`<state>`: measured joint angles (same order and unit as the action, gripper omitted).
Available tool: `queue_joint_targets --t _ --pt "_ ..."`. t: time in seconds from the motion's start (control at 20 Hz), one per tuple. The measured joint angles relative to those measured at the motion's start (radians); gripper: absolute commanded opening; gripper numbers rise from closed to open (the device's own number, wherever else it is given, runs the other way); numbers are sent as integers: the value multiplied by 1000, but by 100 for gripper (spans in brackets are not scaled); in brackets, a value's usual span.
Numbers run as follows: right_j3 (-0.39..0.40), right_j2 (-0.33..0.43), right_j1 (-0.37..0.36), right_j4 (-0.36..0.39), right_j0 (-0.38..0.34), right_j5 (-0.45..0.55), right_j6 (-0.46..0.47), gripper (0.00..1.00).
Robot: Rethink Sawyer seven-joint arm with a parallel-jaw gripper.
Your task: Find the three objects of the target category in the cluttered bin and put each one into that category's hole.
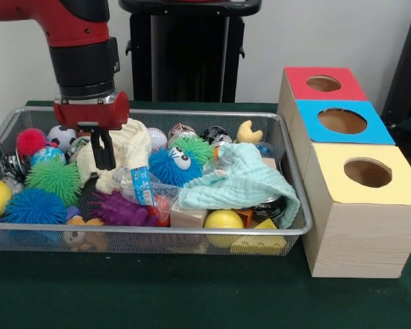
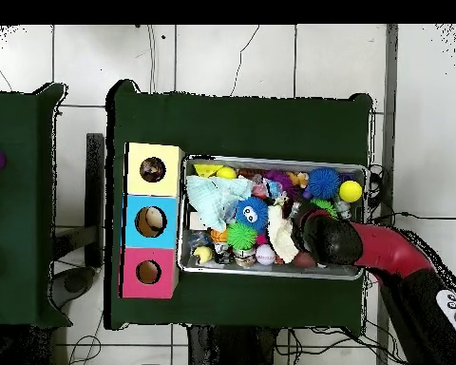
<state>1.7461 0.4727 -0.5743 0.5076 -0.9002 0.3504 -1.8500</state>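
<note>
The gripper (image 1: pixel 103 156) hangs inside the wire bin (image 1: pixel 296 205), its jaws drawn close together against the cream knitted cloth (image 1: pixel 131 147); whether they actually pinch it I cannot tell. Just beside them sits a blue fuzzy ball (image 1: pixel 170 166), and beyond it a pale green cloth (image 1: pixel 243 184).

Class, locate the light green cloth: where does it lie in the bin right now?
In the front view, the light green cloth is draped over the clutter at the right end of the wire bin, nearest the boxes, just right of the blue fuzzy toy with eyes.
</note>
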Motion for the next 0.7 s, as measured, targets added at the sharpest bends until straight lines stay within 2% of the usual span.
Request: queue_joint_targets --t 0.25,0.55,0.6,0.7 --pt "-2 1 -45 -52 35 7 0 0" --pt "3 1 -145 -140 97 37 0 0" --pt "7 0 -179 -167 118 52 0 0" --pt "10 -2 -198 -182 130 63 0 0"
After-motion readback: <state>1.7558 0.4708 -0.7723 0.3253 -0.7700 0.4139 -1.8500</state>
